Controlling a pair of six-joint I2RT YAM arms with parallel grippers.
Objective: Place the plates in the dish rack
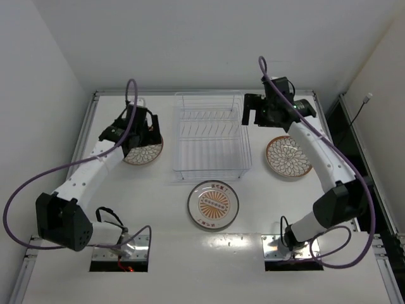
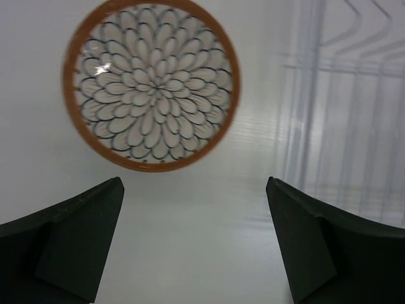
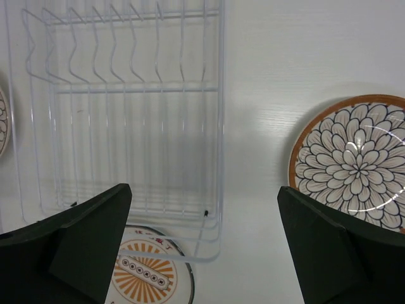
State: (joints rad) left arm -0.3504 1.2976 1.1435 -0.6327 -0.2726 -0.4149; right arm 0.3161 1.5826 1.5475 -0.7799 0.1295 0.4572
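Dish rack [image 1: 211, 136]: placed at the middle of the table [image 1: 272, 209]. Left petal plate [image 2: 150, 84]: laid flat left of the rack, below the left gripper [image 2: 195, 190], whose jaws are spread wide with nothing held. Right petal plate [image 3: 354, 161]: laid flat right of the rack, near the right gripper [image 3: 204, 193], likewise spread wide and empty. Sunburst plate [image 1: 213, 204]: laid flat just beside the rack's near side

- Top view: the left gripper [image 1: 142, 134] covers the far part of the left brown-rimmed plate [image 1: 147, 155].
- Left wrist view: the dish rack [image 2: 342, 114] is blurred and runs off the right edge.
- Right wrist view: the right edge cuts the right brown-rimmed plate [image 3: 354, 161], and the bottom edge cuts the sunburst plate [image 3: 149, 275].
- The rim sliver at that view's left edge is probably the left brown-rimmed plate.
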